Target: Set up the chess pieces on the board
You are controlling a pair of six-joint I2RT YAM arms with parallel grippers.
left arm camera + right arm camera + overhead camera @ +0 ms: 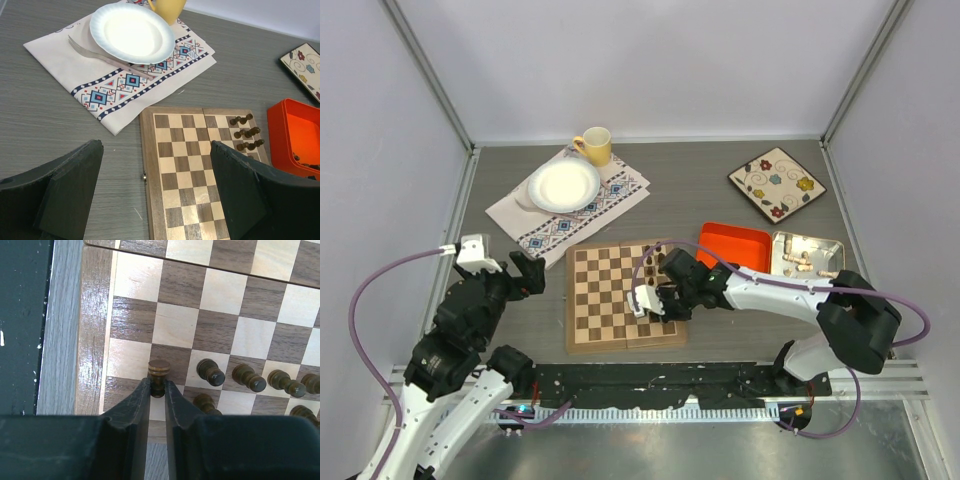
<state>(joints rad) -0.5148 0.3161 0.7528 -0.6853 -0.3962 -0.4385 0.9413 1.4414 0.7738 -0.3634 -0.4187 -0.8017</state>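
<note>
Right gripper (158, 386) pinches 1 dark piece (159, 368) near the edge of the board (93, 340), its base hidden; left gripper (156, 160) hangs spread wide.

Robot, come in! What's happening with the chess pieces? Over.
Left fingers open, beside board. Right fingers pinching dark chess piece at board edge. Neighbouring dark pieces close by.

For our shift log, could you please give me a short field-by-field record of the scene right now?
board: wooden chessboard, mid-table
right end effector: shut on one dark piece near the board's edge
other dark pieces: standing in rows beside it
left end effector: open, empty, left of the board
pale pieces: in the metal tray, far right
</note>
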